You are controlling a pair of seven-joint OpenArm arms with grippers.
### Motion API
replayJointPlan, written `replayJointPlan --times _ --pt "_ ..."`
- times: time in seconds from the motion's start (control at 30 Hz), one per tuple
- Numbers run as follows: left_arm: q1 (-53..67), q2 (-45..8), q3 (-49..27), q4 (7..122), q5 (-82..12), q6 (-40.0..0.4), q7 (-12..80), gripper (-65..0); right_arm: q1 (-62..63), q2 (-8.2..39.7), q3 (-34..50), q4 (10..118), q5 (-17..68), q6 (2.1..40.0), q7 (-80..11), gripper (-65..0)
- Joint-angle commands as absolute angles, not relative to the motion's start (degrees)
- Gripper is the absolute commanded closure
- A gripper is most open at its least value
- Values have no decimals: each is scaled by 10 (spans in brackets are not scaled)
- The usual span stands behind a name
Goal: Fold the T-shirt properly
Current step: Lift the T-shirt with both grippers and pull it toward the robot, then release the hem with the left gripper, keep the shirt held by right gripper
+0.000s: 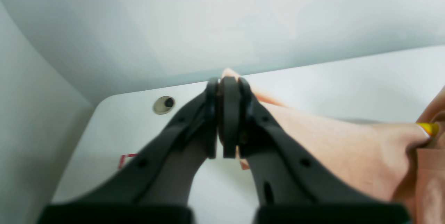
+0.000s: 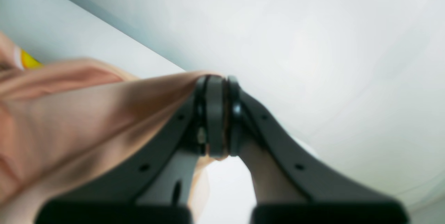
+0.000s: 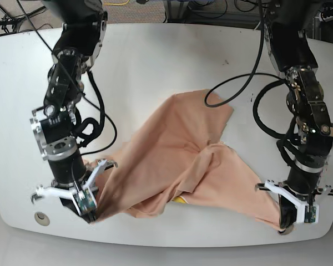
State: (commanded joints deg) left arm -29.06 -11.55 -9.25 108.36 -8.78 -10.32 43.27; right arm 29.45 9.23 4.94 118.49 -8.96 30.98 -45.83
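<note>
Both hands, left hand (image 1: 227, 119) and right hand (image 2: 216, 116), clamp T-shirt (image 3: 177, 160) corners.

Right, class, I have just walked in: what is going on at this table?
A two-armed robot is folding a peach T-shirt on a white table. The left gripper and right gripper are each shut on a corner near the table's front edge. The shirt lies crumpled between them, not yet folded.

Soft matt cloth T-shirt (image 3: 172, 160) (creased) — peach
</note>
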Motion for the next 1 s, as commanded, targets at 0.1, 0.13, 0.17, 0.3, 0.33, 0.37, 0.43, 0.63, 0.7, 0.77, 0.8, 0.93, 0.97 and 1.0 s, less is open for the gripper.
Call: replayJointPlan --times 0.1,0.13,0.17,0.3,0.33,0.37,0.43,0.63,0.7,0.77,0.8,0.93,0.97,1.0 --pt "-316 -117 -96 1081 -89 -102 449 -1 329 105 46 1172 -88 312 -469 -1" --pt "-324 -118 -97 1080 -89 -102 458 -3 340 109 45 1167 -88 313 -472 -1" --pt "-331 -118 -98 1079 -89 -101 466 -4 350 113 45 1163 -88 313 -475 0" --pt "-360 -120 -99 1078 -90 -99 489 -9 386 131 47 1151 -86 318 -487 0" --pt "-390 -121 -98 1073 -91 -99 513 -8 418 148 45 1142 -83 318 -493 0" --pt "-420 -122 -98 1068 -92 -99 537 -6 449 164 43 1133 -79 317 -499 0" --pt "-433 -122 -99 1068 -93 -97 550 -6 459 174 41 1130 -76 319 -499 0" --pt "-460 -123 -99 1071 -96 -94 585 -3 474 202 36 1131 -66 323 -500 0" --pt "-464 -124 -100 1072 -96 -93 592 -3 474 208 37 1132 -66 325 -501 0" --pt "-472 -130 -106 1078 -88 -95 600 -3 477 222 38 1143 -67 326 -507 0" --pt "-470 -131 -108 1078 -88 -96 600 -3 475 223 40 1145 -68 326 -506 0" --pt "-456 -134 -121 1078 -87 -98 592 -2 464 220 49 1153 -68 323 -499 0" --pt "-451 -135 -125 1078 -87 -99 588 -2 459 218 52 1156 -69 322 -497 0" --pt "-445 -136 -130 1077 -87 -100 582 -2 452 216 55 1159 -70 321 -495 0"
